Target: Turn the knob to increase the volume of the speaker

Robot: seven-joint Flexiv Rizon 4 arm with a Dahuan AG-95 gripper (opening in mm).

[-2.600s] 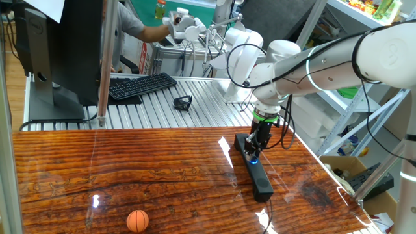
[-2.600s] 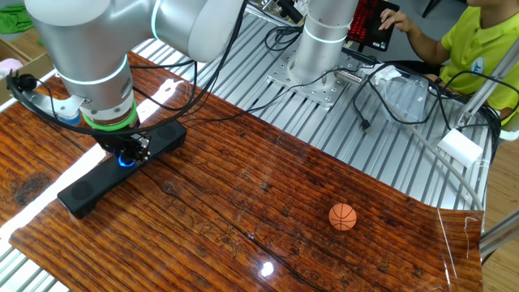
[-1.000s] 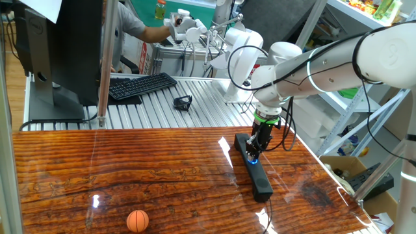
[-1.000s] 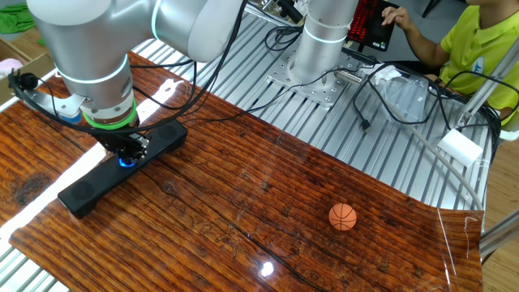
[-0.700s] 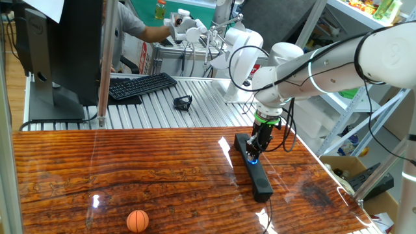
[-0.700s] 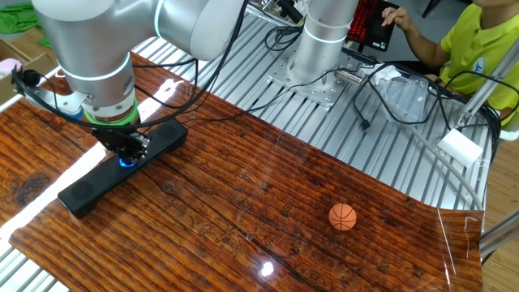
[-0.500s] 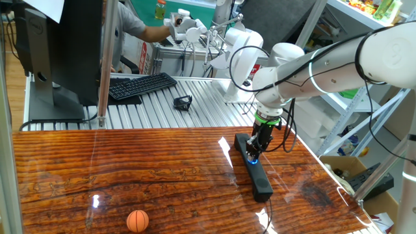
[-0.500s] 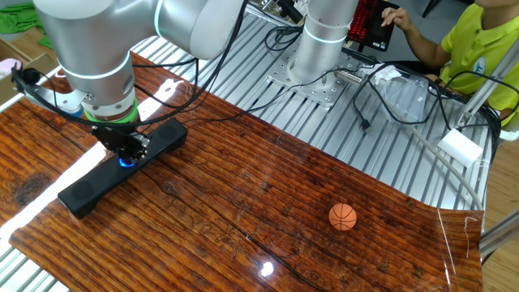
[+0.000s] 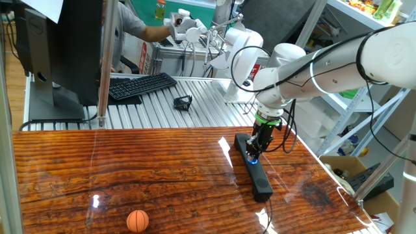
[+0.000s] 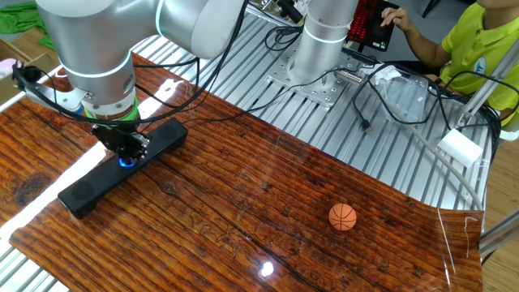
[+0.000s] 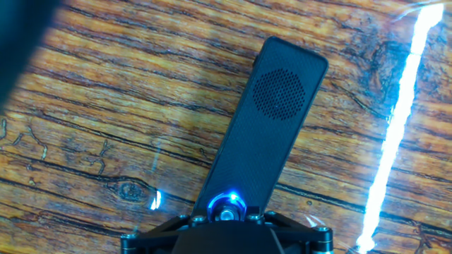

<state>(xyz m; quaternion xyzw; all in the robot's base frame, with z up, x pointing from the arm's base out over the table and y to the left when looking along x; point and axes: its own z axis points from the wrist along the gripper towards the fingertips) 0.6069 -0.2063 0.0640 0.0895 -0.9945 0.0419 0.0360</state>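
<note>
The long black speaker lies on the wooden table at the right; it also shows in the other fixed view and in the hand view. Its knob glows blue near the middle of the bar, and the glow shows under the fingers in both fixed views. My gripper points straight down on the knob, fingers closed around it. In the hand view the gripper sits at the bottom edge, its black fingers framing the knob on both sides.
An orange ball lies near the front of the wooden table. A black keyboard and a small black clip lie on the slatted metal surface behind. A second robot base and a person are at the back.
My wrist has turned slightly on the knob; the cables at the hand have shifted a little. The speaker and ball have not moved.
</note>
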